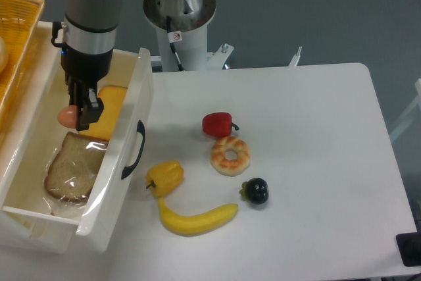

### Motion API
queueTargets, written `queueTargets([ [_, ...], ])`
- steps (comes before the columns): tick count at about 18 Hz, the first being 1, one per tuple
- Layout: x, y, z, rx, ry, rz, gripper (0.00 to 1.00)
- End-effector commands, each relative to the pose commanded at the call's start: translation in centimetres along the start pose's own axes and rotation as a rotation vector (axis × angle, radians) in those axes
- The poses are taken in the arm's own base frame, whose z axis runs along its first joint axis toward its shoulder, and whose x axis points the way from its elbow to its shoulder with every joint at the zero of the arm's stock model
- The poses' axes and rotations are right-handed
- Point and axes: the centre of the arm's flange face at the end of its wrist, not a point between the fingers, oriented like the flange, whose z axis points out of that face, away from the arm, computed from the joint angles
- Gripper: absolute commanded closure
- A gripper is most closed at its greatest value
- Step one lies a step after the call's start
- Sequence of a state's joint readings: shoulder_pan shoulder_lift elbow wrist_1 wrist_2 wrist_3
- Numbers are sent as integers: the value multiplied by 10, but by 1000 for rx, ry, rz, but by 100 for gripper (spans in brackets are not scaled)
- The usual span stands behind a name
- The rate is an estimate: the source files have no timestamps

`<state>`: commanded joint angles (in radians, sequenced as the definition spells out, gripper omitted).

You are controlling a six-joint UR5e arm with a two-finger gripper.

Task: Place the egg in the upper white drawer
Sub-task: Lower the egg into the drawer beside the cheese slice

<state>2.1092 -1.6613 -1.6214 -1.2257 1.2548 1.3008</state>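
Observation:
My gripper [74, 114] is shut on the pinkish-brown egg [66, 116] and holds it inside the open upper white drawer [129, 116], above the drawer's floor. The egg hangs just above the far edge of a wrapped bread slice [70, 168] and left of a yellow cheese wedge [110, 106]. The drawer's black curved handle [135, 150] faces the table. I cannot tell whether the egg touches anything below it.
A yellow wicker basket [16, 37] sits at the far left above the drawer. On the white table lie a red bell pepper [218, 124], a donut ring [230, 154], a yellow pepper [165, 176], a banana [196, 218] and a dark mangosteen [256, 191]. The arm's base [179, 14] stands behind.

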Motion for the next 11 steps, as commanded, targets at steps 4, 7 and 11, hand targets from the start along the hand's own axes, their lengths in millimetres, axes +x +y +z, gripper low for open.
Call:
queueTargets([
  [4,2,-4,10,-3,20,11,85],
  [7,6,-11,19,-4,38,24,85],
  [11,7,-12,29,-8,54,25,85],
])
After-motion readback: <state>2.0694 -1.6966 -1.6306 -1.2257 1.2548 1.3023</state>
